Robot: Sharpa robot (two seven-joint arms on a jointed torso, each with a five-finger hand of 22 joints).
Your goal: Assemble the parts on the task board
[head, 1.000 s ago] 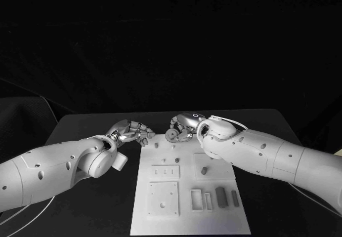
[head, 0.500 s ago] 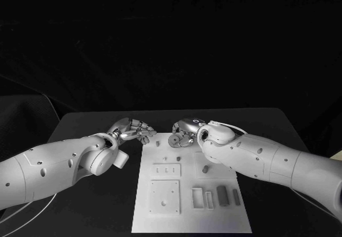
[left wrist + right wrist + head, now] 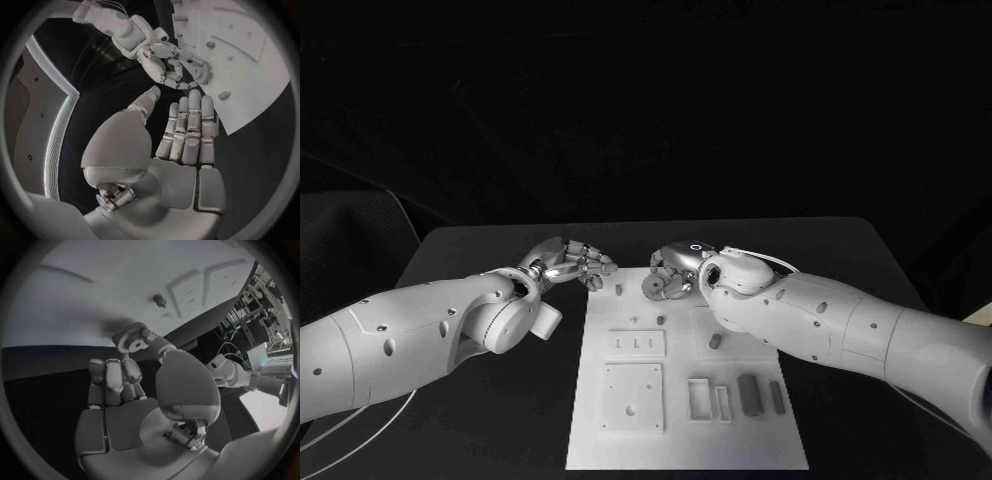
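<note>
Two silver hands meet over the far end of the white task board (image 3: 687,400).

The left hand (image 3: 570,266) hovers at the board's far left corner, fingers partly curled, close together, holding nothing. Beside it, the right hand (image 3: 672,272) pinches a small grey gear (image 3: 128,335), round with a toothed rim, just above the board's far edge. Nearer lie recessed rectangular pockets and dark grey bars (image 3: 747,396), matte and smooth.

a black table (image 3: 473,250) stands against unlit black surroundings — pale curved wall panels (image 3: 44,125) beside it.
</note>
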